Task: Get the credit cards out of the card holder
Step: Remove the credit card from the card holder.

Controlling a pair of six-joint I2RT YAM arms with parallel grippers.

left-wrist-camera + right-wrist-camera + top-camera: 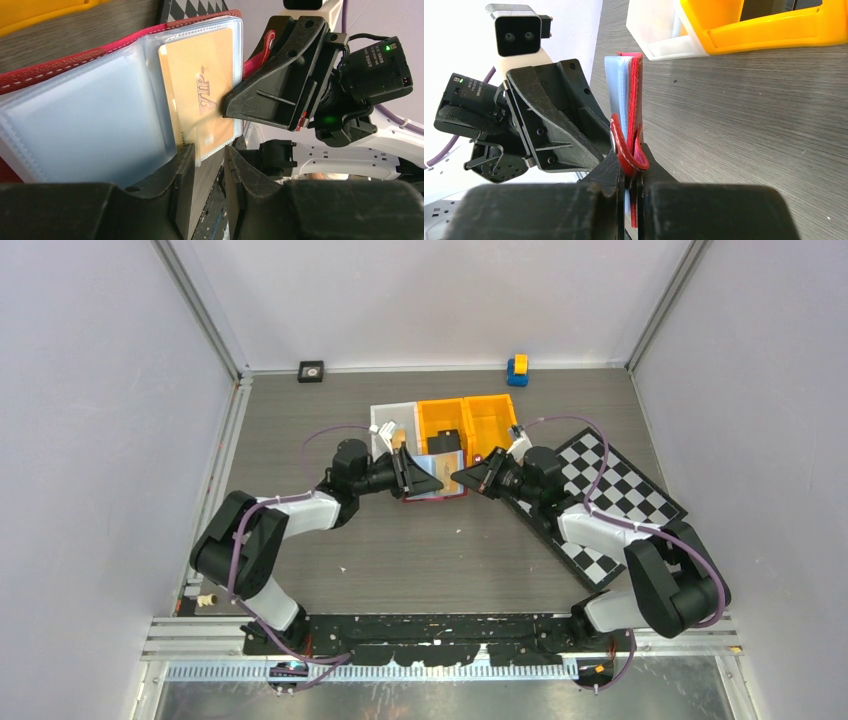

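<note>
The red card holder (438, 491) lies open between my two grippers, with its pale clear sleeves (90, 115) facing the left wrist camera. A tan card marked VIP (200, 85) sits in the sleeve nearest the right gripper. My right gripper (630, 172) is shut on the holder's red edge (638, 90) beside the looped snap tab (626, 150), and holds that side up on edge. My left gripper (209, 155) is open by a narrow gap. The bottom corner of the card's sleeve touches the inner side of one finger (182, 160).
Two orange bins (465, 420) and a white bin (392, 425) stand just behind the holder. A chequered board (610, 490) lies under the right arm. A blue and yellow block (517, 370) and a small black object (311, 370) sit by the back wall.
</note>
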